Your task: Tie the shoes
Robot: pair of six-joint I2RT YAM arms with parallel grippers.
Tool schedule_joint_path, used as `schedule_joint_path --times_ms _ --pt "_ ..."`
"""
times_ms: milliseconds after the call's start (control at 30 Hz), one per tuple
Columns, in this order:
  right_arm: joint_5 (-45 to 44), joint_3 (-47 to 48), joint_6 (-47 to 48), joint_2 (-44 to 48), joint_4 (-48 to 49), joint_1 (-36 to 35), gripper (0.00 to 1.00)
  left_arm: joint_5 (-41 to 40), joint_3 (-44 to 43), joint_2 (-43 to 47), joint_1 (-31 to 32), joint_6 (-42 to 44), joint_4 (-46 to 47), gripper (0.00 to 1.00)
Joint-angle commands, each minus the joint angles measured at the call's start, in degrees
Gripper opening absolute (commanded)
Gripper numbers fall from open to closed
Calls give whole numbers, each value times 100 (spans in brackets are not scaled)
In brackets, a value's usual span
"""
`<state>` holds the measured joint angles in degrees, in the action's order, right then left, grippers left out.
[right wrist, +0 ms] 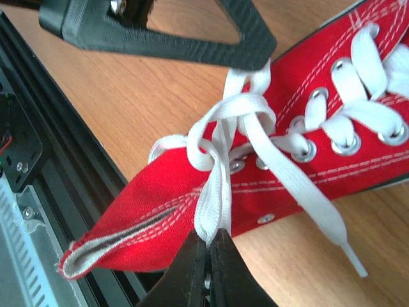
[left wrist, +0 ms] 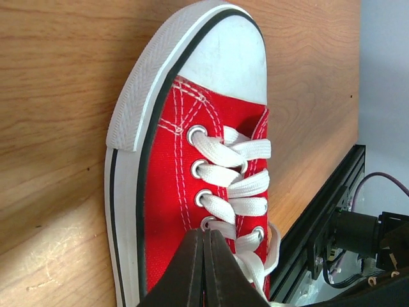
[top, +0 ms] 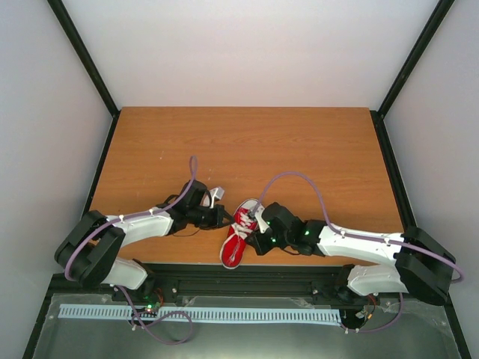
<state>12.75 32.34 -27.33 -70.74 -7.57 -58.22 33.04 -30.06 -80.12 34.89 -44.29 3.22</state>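
r gripper, l gripper pinch laces

Quick headcount from my end: one red sneaker, just the single shoe, no pair. One white lace in it, one lace tip showing. One wooden table. Two arms on me, so two grippers: left gripper and right gripper. Two purple cables, one per arm.

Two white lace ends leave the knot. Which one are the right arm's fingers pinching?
The lace strand running straight down over the red sneaker's side into the right fingers; the other strand trails free, its tip on the table.
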Motion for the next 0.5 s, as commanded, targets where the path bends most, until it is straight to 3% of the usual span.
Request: schedule_joint_path --times_ms 0,467 --pt "217 -189 -139 151 -9 -41 3 -171 -203 49 -70 79 -9 1" --pt "680 -652 -255 422 -90 -41 3 -563 -476 -331 -103 17 170 1"
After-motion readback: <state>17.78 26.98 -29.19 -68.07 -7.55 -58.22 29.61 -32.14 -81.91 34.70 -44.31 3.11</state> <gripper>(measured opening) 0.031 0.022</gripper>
